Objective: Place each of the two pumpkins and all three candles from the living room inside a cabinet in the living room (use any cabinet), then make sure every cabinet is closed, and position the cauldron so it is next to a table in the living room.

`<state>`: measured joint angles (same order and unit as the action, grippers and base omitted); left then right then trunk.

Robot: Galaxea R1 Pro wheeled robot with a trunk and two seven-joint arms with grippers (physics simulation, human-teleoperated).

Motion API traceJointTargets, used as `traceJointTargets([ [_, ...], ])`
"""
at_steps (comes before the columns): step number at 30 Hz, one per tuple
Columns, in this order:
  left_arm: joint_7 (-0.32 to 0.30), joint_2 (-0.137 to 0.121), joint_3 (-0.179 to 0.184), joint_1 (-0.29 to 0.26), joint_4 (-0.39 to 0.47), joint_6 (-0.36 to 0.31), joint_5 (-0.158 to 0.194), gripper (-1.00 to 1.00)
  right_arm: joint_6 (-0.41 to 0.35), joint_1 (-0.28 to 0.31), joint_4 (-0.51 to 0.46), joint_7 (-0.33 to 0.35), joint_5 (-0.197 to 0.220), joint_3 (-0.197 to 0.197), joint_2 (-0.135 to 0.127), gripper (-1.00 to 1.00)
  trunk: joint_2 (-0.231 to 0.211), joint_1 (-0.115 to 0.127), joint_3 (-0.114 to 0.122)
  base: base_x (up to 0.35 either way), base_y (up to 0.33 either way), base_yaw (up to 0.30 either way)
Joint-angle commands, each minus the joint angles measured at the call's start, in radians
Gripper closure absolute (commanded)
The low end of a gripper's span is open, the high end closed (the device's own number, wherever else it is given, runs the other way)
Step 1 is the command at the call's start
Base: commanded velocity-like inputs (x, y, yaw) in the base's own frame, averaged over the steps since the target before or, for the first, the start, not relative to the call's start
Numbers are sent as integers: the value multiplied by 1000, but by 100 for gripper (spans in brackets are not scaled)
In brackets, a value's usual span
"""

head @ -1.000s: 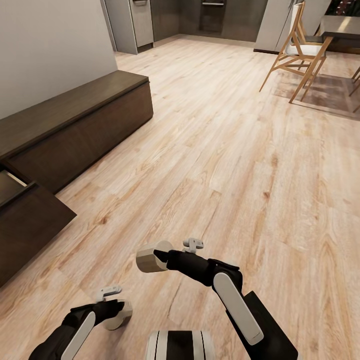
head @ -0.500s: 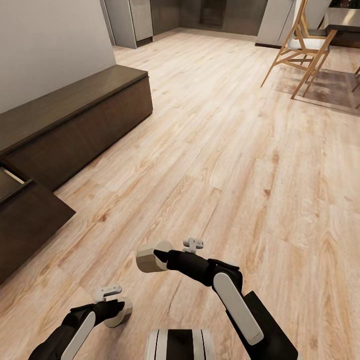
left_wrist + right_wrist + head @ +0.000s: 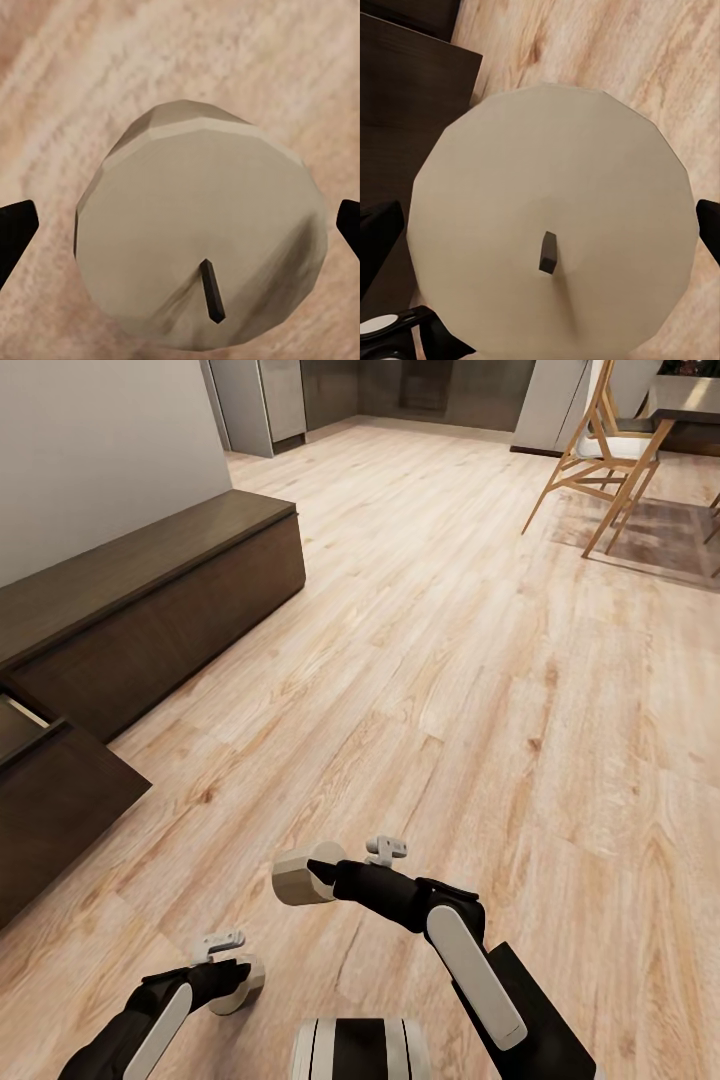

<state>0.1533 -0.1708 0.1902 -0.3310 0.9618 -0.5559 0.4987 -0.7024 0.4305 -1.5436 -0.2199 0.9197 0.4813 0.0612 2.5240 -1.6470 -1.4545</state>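
Note:
Two candles are in my grippers. In the head view my left gripper [image 3: 228,978] is shut on a pale candle [image 3: 246,982] low over the floor. My right gripper [image 3: 322,878] is shut on a second candle [image 3: 298,878], held a little farther forward. The left wrist view looks down on its candle [image 3: 202,240] with a dark wick, black fingertips [image 3: 15,229] at both sides. The right wrist view gives the same look at the other candle [image 3: 555,225]. The dark brown cabinet [image 3: 150,610] runs along the wall at left, with one drawer [image 3: 55,795] pulled open at the lower left. Pumpkins and cauldron are out of view.
Pale wood floor [image 3: 450,690] stretches ahead and to the right. A wooden chair [image 3: 600,450] stands on a rug [image 3: 650,535] by a dining table [image 3: 685,405] at the far right. Grey kitchen units [image 3: 270,400] stand at the back. The white wall [image 3: 100,440] rises behind the cabinet.
The head view shifted slightly between the earliest frame and the later ones, so the far room sits a bit higher. Both arms keep the same pose with their candles.

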Motion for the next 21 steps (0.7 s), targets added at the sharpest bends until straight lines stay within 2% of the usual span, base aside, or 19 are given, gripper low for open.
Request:
traceJointTargets([
  [1, 9, -1, 4, 0, 2, -2, 11, -100, -2, 1, -1, -10, 11, 0, 0, 100, 0, 0, -1, 0, 0, 0],
  [17, 9, 0, 8, 0, 1, -1, 11, -100, -2, 1, -1, -10, 11, -1, 0, 100, 0, 0, -1, 0, 0, 0],
  [21, 9, 0, 8, 0, 0, -1, 11, -100, -2, 1, -1, -10, 11, -1, 0, 100, 1, -1, -12, 0, 0, 0],
])
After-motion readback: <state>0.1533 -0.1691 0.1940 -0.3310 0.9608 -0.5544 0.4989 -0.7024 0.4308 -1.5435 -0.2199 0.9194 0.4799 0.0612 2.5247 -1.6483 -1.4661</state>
